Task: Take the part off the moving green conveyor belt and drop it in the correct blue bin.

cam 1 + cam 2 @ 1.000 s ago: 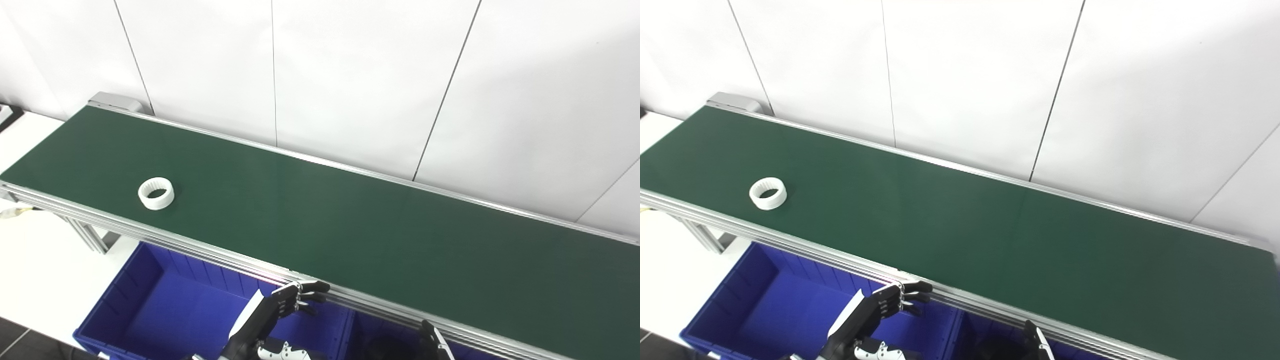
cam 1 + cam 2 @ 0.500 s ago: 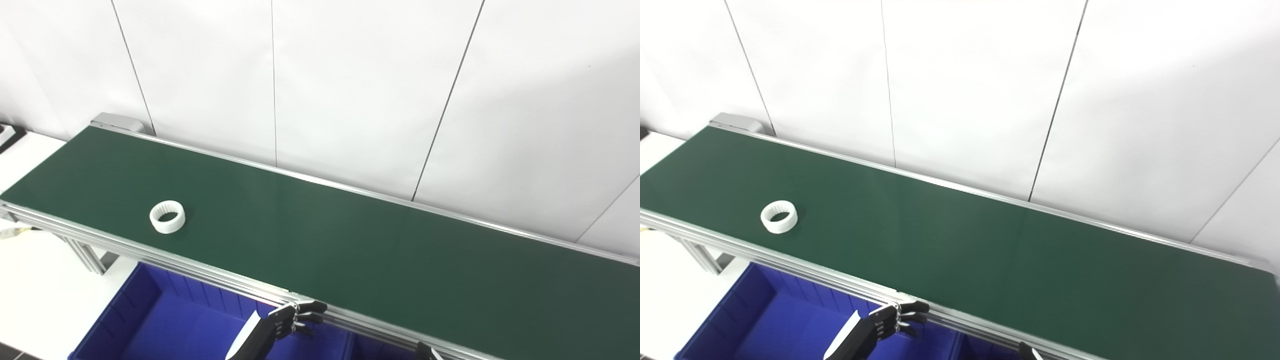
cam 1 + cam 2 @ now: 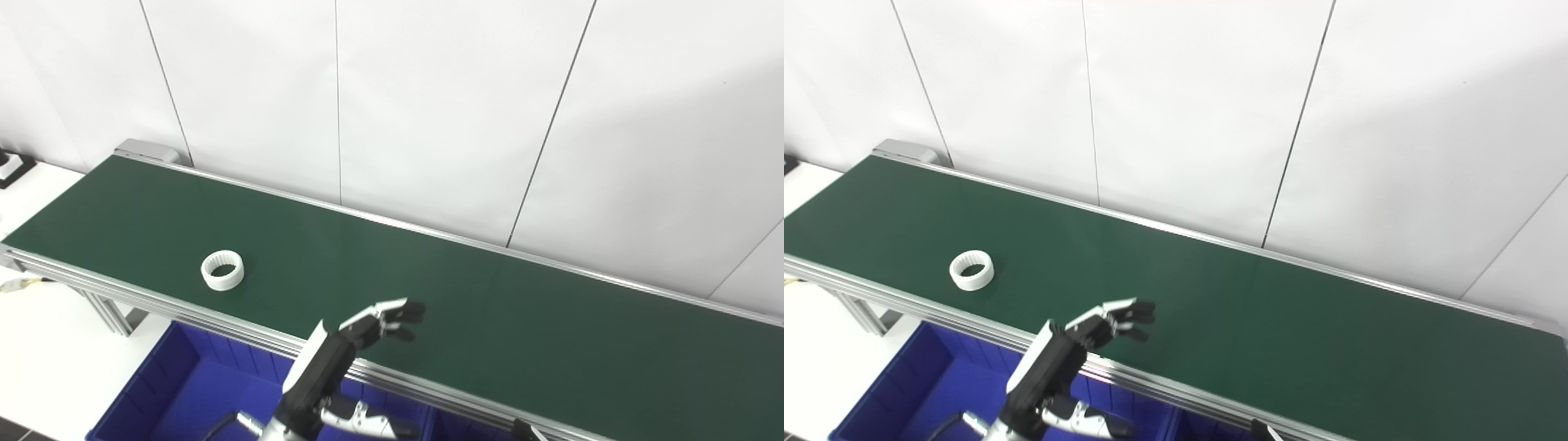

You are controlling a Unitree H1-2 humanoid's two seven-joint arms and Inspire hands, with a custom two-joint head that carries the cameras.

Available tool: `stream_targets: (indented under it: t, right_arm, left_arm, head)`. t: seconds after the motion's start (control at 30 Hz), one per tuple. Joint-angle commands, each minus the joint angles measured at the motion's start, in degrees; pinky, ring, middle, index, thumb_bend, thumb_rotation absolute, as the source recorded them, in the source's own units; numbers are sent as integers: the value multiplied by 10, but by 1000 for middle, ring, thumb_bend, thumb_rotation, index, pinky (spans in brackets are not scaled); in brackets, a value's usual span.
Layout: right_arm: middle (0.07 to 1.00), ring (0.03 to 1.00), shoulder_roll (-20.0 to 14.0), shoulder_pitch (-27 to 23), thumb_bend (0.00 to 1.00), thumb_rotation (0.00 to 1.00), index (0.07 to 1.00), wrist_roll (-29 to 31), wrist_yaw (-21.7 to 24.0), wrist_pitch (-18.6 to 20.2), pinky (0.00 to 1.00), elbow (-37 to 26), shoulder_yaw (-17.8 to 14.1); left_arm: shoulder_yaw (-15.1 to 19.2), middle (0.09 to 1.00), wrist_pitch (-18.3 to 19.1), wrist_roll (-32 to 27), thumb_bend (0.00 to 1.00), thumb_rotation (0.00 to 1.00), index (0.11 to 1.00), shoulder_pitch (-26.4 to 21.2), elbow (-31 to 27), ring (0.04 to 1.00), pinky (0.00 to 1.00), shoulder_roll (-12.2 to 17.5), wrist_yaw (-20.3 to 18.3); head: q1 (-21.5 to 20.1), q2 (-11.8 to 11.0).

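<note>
A white ring-shaped part (image 3: 222, 271) with a toothed inner edge lies flat on the green conveyor belt (image 3: 490, 318) near its left end, close to the front rail. My left hand (image 3: 383, 320) reaches over the belt's front edge, well right of the ring, fingers apart and holding nothing. Of my right hand only a dark tip (image 3: 525, 430) shows at the bottom edge, below the front rail; its state is hidden. A blue bin (image 3: 184, 392) sits under the belt's front rail at the lower left.
An aluminium rail (image 3: 429, 386) runs along the belt's front edge, with a support leg (image 3: 107, 309) at the left. White wall panels stand right behind the belt. A white tabletop (image 3: 43, 343) lies at the left.
My left hand has risen from below the front rail to over the belt. The ring has travelled right along the belt. The camera tilted, shifting the whole scene downward.
</note>
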Motion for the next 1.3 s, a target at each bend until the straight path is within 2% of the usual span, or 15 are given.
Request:
stream_targets:
  t: [0.0,0.17,0.37,0.57,0.77,0.9,1.03,1.17,1.27]
  right_arm:
    - [838,801,-5,-10,946,258,858,12,-17,-31,721,-7,6]
    - [833,799,-15,-17,945,243,851,15,-36,-31,719,-6,26]
    - [808,777,-23,-20,963,243,829,12,-64,-31,695,-7,46]
    - [787,754,-35,-25,959,242,808,21,-97,-31,674,-7,72]
    - [757,728,-49,-32,963,259,782,16,-140,-31,664,-9,99]
    - [746,717,-60,-39,983,307,774,21,-169,-31,678,-7,120]
    - [747,716,-66,-44,983,300,774,24,-187,-31,671,-3,134]
    - [747,713,-70,-47,990,323,773,23,-196,-31,652,-1,139]
    - [745,710,-71,-49,999,324,771,24,-203,-31,644,-1,143]
  left_arm:
    - [10,827,-12,21,1000,355,774,-13,-31,790,685,-10,4]
    - [30,825,19,51,1000,377,764,-21,-56,790,680,-30,6]
    - [49,835,39,69,1000,384,775,-27,-67,801,691,-33,3]
    - [82,839,39,130,1000,402,800,-40,-45,804,703,-42,26]
    - [106,875,72,215,955,433,836,-47,-33,860,782,-54,54]
    - [121,907,99,276,872,419,869,-56,-12,902,865,-59,79]
    - [127,932,117,302,832,420,891,-65,10,927,897,-57,93]
    - [138,947,144,334,828,429,902,-76,38,927,883,-53,117]
    - [146,955,178,365,821,432,912,-85,58,916,851,-45,132]
  head:
    - [1,0]
    - [-3,2]
    - [-7,0]
    - [-3,-1]
    - [1,-1]
    - [1,-1]
    - [0,-2]
    - [1,-2]
    - [1,-3]
